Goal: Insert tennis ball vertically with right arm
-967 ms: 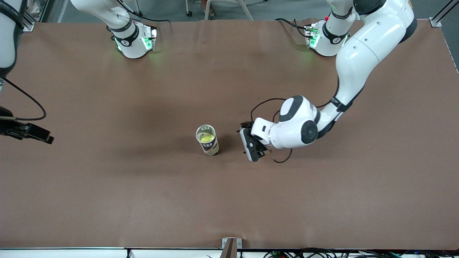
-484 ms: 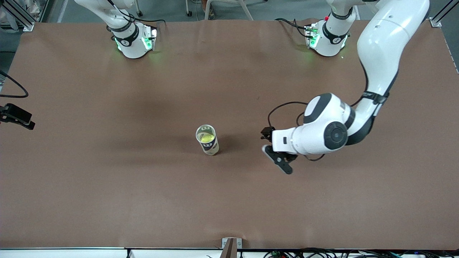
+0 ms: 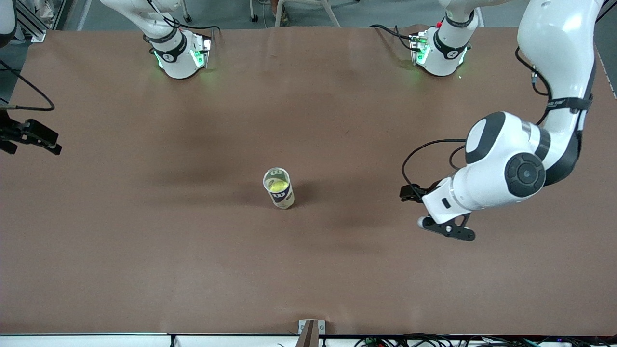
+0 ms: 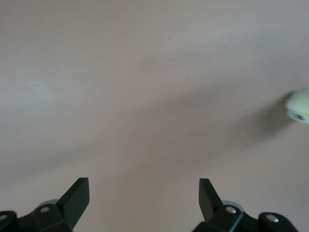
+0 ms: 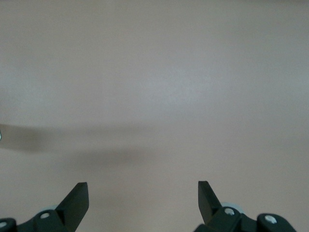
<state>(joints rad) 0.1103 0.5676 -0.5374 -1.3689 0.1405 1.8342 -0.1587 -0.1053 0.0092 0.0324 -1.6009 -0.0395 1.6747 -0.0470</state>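
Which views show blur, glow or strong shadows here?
Front view: sharp; green glow at both arm bases, soft shadow beside the can. Left wrist view: the can is a blurred pale shape at the edge. Right wrist view: only table with a dim shadow band.

Brown table [image 3: 193, 250] with faint creases. Small metal bracket [image 3: 311, 332] at the 6 o'clock edge. Black cable bundle [image 3: 434, 341] along the edge toward 5 o'clock.

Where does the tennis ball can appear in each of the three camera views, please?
Front view: the tennis ball can stands upright mid-table, a yellow ball inside.
Left wrist view: only a pale sliver at the picture's edge, probably the can.
Right wrist view: not identifiable.
Shared landmark: the brown table.
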